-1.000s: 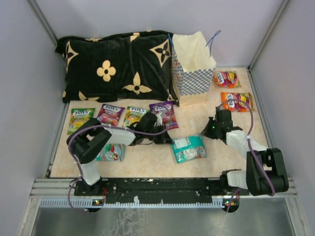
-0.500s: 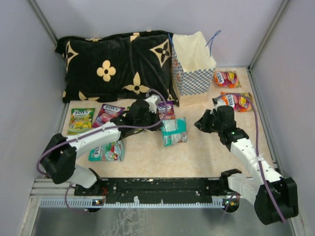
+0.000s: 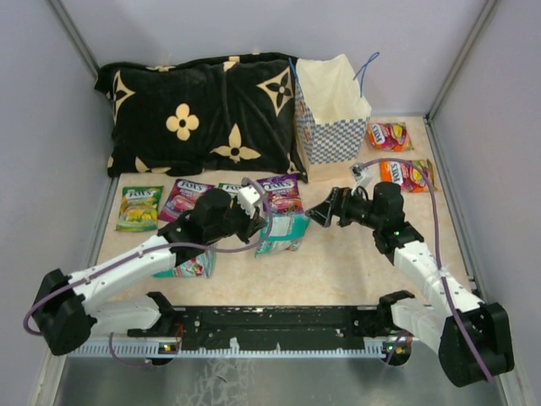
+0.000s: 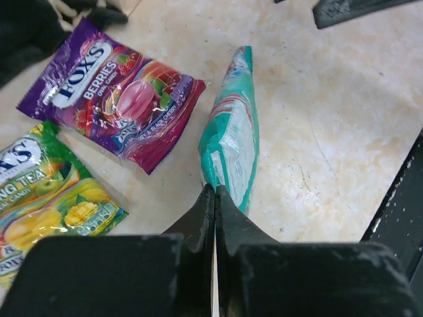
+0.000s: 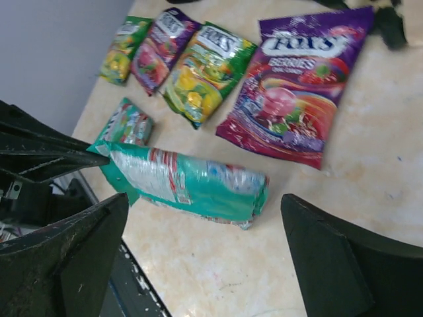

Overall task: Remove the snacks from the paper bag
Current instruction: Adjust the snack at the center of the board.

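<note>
The left gripper (image 4: 215, 193), clamped on the teal packet (image 4: 232, 135), has pulled it toward the laid-out snacks (image 4: 112, 99); the right gripper (image 5: 205, 201) has opened, empty.

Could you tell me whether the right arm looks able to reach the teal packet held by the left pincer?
Probably yes: the right pincer stands open, facing the teal packet with nothing between them, and the left pincer pinches only one corner, leaving the rest exposed.
</note>
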{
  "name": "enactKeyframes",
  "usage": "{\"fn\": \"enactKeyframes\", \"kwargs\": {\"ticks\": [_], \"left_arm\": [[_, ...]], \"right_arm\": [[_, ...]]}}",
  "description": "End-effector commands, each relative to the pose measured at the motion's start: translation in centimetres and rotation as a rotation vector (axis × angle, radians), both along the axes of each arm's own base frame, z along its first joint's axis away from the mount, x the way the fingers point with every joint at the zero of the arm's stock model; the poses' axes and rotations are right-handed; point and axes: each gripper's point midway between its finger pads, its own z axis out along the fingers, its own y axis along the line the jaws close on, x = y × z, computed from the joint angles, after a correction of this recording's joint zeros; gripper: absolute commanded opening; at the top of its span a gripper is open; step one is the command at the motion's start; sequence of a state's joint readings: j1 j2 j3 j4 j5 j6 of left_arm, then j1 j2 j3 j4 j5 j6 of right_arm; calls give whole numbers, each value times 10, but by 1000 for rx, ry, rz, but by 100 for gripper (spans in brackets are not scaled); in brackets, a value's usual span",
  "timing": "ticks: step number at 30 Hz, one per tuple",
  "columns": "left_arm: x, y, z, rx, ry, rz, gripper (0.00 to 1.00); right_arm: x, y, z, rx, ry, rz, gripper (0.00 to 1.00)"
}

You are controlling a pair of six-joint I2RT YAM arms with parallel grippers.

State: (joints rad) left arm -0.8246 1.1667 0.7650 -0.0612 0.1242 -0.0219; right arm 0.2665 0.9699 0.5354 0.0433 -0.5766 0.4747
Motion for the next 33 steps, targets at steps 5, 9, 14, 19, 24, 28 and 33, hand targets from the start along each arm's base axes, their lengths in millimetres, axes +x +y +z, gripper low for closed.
{"fn": "enactKeyframes", "kwargs": {"ticks": [5, 9, 14, 19, 24, 28, 33], "left_arm": [[-20, 26, 37, 32, -335, -132, 0], [-32, 32, 31, 69, -394, -213, 0], [-44, 34, 16, 102, -345, -271, 0], [-44, 40, 13, 96, -308, -223, 0], [-46, 40, 19, 76, -320, -220, 0], [-45, 42, 24, 68, -335, -212, 0], [-42, 46, 26, 62, -355, -180, 0]], "right_arm": [[-31, 46, 45, 109, -304, 309, 99], [-47, 70, 43, 63, -360, 410, 99], [-69, 106, 29, -46, -366, 543, 99], [-84, 143, 14, -110, -385, 607, 99], [-81, 167, -3, -129, -375, 591, 98], [-78, 178, -14, -120, -354, 590, 86], [-80, 191, -27, -148, -330, 595, 55]]}}
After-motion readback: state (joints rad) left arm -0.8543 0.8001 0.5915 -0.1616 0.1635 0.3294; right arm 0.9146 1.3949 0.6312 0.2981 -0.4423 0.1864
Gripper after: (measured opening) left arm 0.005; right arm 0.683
